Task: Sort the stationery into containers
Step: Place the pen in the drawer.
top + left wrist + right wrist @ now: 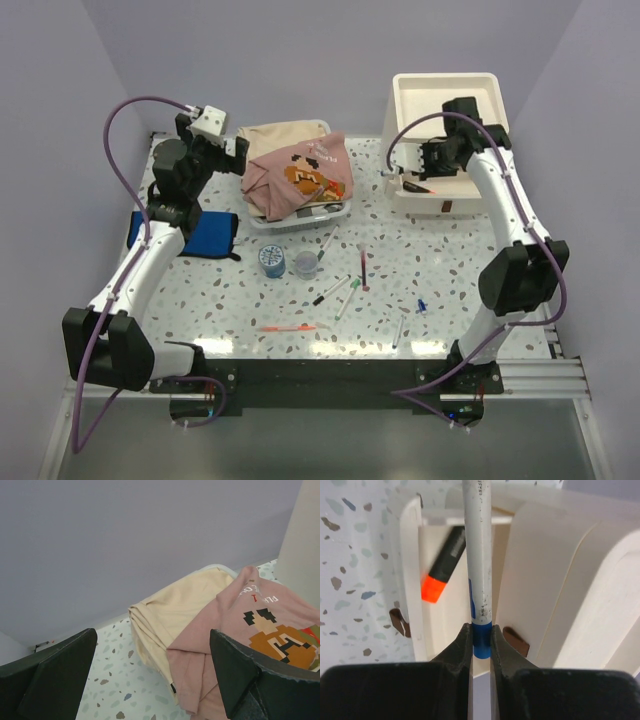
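My right gripper is shut on the blue end of a white pen, holding it over the open lower drawer of the cream-white drawer unit. A black marker with an orange cap lies inside that drawer. In the top view the right gripper hangs at the unit's front. My left gripper is open and holds nothing, its fingers hovering beside the clothes at the back left. Several pens, a blue tape roll and a clear cup lie loose on the table.
A clear basket with a pink shirt and a beige garment stands at the back centre. A blue cloth lies on the left under the left arm. An orange pen lies near the front edge. Brown drawer handles stick out.
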Controlling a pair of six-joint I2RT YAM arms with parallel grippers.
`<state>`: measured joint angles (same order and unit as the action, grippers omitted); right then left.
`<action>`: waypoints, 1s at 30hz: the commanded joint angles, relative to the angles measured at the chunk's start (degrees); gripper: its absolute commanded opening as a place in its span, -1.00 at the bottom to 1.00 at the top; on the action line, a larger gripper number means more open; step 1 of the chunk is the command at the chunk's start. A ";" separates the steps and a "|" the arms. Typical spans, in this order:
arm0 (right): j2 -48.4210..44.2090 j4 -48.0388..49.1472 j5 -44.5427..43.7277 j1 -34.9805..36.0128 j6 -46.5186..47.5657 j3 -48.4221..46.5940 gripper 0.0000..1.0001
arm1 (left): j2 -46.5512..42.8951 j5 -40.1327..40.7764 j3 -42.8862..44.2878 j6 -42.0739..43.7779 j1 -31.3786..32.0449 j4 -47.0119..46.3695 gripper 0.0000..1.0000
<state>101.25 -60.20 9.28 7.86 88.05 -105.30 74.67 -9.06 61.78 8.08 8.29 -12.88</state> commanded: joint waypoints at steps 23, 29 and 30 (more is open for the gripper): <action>-3.24 9.42 0.80 -9.53 -9.29 7.83 0.08 | -0.06 -3.07 1.15 -3.15 -0.47 -4.17 1.00; -11.15 6.24 12.15 -8.30 -15.61 8.44 0.07 | 0.12 -3.42 0.98 -3.59 -0.47 -3.99 1.00; -12.30 5.63 14.86 -6.30 -15.80 8.96 0.07 | 0.12 -3.42 0.89 -3.51 -0.47 -3.90 1.00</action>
<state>96.77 -52.75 12.40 -1.28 77.32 -96.53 74.67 -11.77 61.76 5.56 8.25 -14.06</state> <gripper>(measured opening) 0.537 0.997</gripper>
